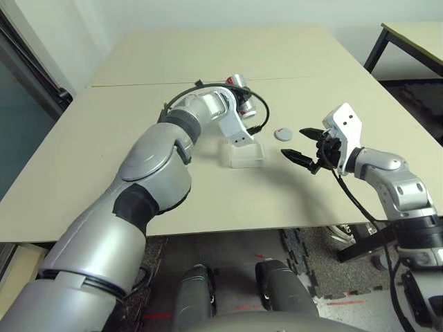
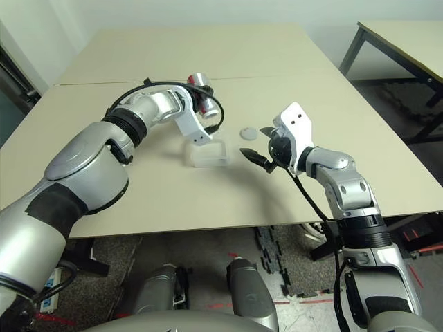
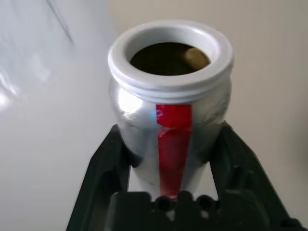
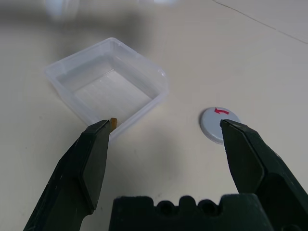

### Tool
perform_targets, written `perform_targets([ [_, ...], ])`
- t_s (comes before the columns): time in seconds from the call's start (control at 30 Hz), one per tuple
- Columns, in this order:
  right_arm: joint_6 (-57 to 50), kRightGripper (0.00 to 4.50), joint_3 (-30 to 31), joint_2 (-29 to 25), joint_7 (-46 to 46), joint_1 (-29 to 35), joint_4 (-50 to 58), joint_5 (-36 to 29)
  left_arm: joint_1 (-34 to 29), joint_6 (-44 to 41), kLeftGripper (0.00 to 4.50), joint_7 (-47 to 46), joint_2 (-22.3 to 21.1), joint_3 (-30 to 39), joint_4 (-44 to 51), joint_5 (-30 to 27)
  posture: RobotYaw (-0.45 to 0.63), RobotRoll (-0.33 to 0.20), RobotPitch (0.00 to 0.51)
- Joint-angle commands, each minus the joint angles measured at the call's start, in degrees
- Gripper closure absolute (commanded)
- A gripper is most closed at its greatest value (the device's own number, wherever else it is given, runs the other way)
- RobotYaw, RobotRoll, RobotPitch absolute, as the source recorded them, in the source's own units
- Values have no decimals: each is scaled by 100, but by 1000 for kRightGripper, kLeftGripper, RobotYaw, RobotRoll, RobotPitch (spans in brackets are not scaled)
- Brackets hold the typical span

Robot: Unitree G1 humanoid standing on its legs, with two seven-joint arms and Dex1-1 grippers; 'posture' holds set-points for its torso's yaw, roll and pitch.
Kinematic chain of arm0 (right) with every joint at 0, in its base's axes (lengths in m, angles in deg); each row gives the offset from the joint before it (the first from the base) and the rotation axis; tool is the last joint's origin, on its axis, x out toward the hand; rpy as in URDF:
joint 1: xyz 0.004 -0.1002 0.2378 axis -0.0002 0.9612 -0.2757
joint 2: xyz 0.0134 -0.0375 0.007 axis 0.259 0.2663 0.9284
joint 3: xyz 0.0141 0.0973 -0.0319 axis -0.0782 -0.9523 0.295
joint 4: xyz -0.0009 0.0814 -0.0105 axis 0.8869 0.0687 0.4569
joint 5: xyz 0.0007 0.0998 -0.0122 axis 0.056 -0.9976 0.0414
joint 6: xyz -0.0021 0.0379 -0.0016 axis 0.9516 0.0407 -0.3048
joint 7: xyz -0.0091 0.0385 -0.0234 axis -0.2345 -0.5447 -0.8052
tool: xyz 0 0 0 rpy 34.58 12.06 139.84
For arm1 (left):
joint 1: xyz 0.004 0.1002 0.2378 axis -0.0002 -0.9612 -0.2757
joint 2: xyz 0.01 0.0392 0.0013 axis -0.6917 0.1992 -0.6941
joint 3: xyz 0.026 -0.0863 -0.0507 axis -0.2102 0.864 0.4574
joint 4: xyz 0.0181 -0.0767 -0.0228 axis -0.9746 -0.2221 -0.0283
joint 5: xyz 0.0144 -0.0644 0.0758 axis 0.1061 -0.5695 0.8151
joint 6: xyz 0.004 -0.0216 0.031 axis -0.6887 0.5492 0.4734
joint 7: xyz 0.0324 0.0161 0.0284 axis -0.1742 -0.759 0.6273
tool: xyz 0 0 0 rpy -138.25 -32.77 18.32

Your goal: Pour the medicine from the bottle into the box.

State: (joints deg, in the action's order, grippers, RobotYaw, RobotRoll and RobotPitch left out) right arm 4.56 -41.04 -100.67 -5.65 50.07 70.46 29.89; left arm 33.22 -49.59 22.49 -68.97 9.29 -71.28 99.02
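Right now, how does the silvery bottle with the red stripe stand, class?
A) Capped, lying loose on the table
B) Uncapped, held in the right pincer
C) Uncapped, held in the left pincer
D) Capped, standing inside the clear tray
C: the bottle shows an open mouth and is gripped between the fingers of the left pincer.
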Motion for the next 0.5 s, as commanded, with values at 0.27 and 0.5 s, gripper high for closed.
perform_targets([
  [0.27,104,0,-601,421,572,-409,-722,-190,-854,-1534,2049,383,-213,3657,203,-3403,-115,0,34],
  [0.5,233,0,-779,566,1004,-614,-1170,-95,-1388,-1689,2049,185,-127,4378,294,-4041,-87,0,48],
])
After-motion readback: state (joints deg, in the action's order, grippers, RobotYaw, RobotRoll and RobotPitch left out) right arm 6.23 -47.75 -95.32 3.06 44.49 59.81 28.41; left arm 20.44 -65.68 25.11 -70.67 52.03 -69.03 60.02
